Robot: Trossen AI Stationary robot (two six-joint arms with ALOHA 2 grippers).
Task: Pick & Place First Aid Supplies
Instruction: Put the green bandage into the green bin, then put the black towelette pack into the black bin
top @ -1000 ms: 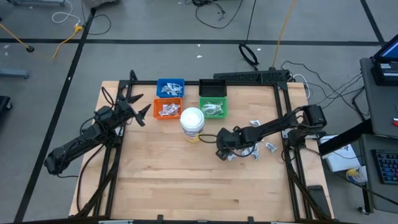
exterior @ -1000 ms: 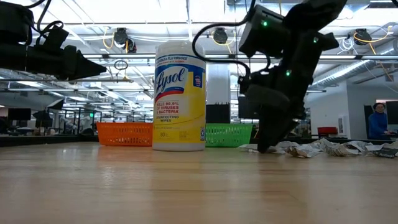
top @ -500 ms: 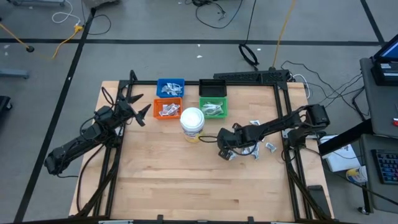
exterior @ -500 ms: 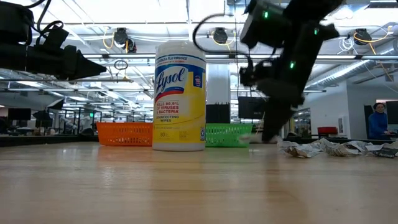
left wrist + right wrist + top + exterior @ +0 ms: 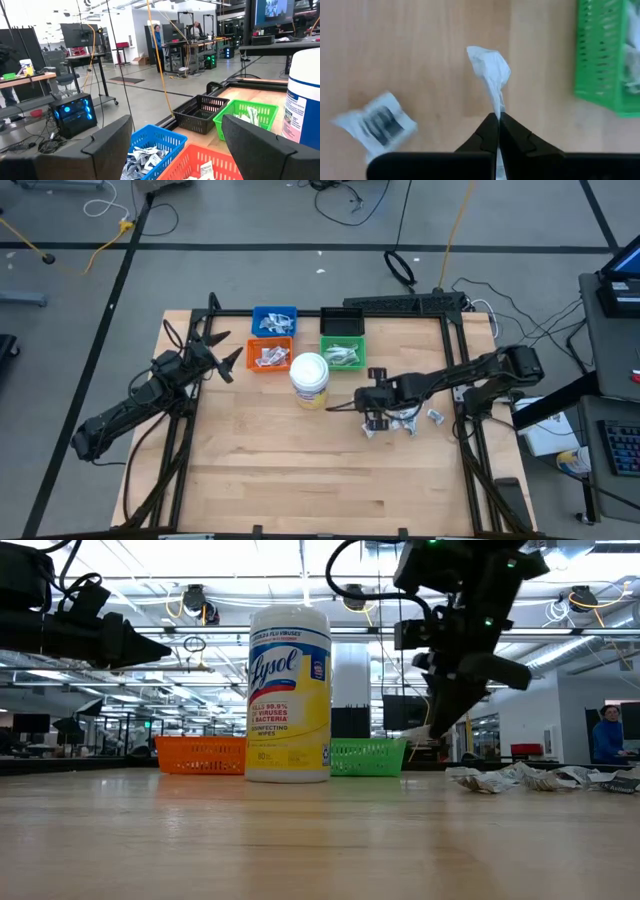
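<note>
My right gripper (image 5: 372, 410) hangs over the table's right middle, shut on a crumpled white packet (image 5: 490, 65) that it holds above the wood. The same packet (image 5: 418, 732) shows in the low view, below the fingers. More white-and-grey packets lie flat on the table near it (image 5: 405, 420), one of them square with dark marks (image 5: 380, 125). My left gripper (image 5: 175, 150) waits open by the left edge (image 5: 225, 363), facing the bins. My right gripper pinches one end of the white packet (image 5: 498, 107) between its two fingertips (image 5: 489, 131). The fingers point down from above. The packet is lifted clear of the table and sticks out past the fingertips, crumpled.
A white-lidded jar with a yellow label (image 5: 310, 378) stands left of my right gripper. Behind it sit blue (image 5: 274, 320), orange (image 5: 268, 356), green (image 5: 343, 354) and black (image 5: 342, 322) bins; all but the black one hold packets. Loose packets lie toward the right edge (image 5: 435, 415).
My right gripper has risen from the table with the white packet and drifted a little toward the far edge and the green bin. The packet, which lay on the wood a second ago, is now lifted clear.
</note>
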